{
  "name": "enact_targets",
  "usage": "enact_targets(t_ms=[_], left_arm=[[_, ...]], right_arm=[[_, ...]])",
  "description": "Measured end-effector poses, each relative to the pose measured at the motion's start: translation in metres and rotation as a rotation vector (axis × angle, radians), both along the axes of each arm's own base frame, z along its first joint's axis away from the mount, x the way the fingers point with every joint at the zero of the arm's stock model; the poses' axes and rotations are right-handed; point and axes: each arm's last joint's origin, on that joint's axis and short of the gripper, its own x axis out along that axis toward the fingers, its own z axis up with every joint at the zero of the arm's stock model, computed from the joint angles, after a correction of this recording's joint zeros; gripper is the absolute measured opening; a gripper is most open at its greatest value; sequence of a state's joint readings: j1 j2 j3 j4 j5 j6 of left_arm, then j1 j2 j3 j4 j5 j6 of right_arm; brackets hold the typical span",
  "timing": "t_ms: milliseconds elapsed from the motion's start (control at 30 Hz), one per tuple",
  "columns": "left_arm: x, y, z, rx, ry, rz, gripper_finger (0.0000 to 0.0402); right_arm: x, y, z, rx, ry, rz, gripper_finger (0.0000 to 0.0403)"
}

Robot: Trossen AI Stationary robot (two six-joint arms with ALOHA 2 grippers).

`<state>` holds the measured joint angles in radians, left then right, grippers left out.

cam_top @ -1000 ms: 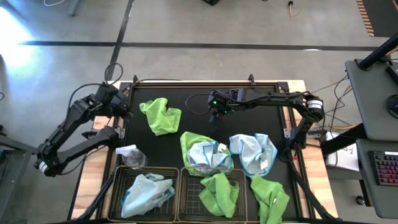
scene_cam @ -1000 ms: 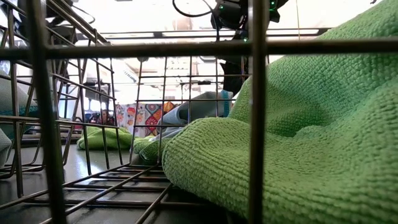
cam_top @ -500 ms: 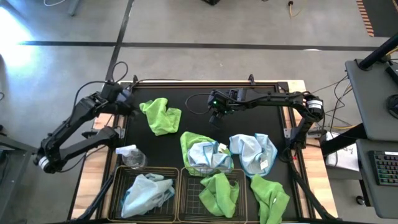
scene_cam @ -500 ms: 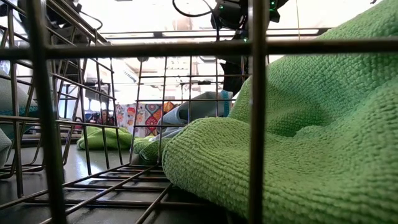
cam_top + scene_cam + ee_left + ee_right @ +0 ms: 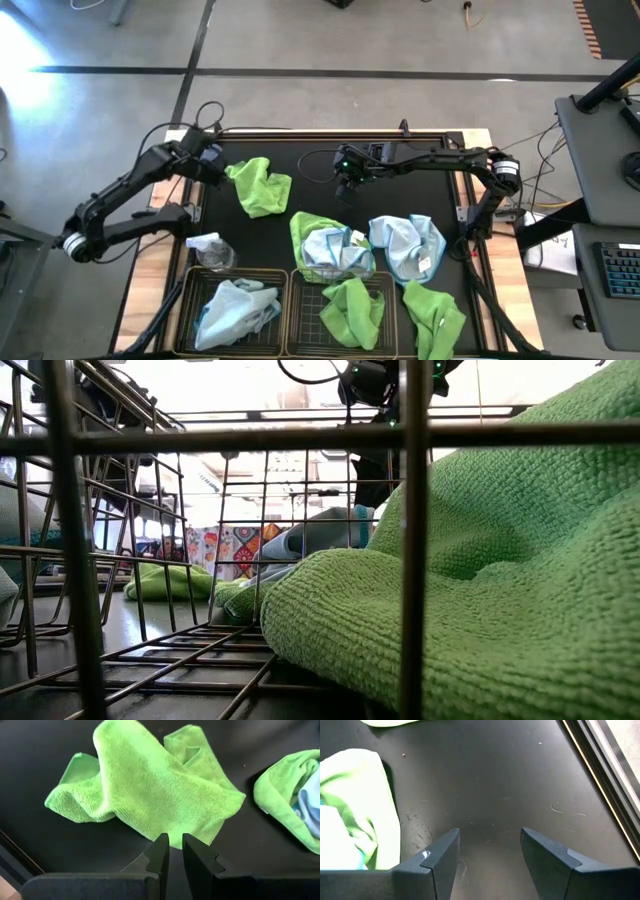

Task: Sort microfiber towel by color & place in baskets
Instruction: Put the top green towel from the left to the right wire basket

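Two baskets [image 5: 285,277] each hold one towel; five remain on the mat [image 5: 310,200]. Left gripper [image 5: 174,851], nearly closed and empty, nears the far-left green towel [image 5: 150,785].

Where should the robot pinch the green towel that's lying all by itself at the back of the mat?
Probably the raised fold along the crumpled lone green towel, coming down from above. That ridge stands up off the black mat, so thin fingers could close around it, while the flat edges hug the mat. The left end effector is nearest but looks nearly shut, so it would have to open first.
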<state>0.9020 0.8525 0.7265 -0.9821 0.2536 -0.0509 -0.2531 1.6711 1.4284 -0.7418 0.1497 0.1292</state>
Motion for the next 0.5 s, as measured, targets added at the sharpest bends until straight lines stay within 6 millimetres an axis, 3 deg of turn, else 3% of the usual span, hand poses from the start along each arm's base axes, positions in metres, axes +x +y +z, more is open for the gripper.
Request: enact_targets(t_ms=[500], left_arm=[[0.023, 0.029, -0.026, -0.090, 0.064, 0.012, 0.0039]], right_arm=[[0.000, 0.000, 0.000, -0.002, -0.001, 0.002, 0.0206]])
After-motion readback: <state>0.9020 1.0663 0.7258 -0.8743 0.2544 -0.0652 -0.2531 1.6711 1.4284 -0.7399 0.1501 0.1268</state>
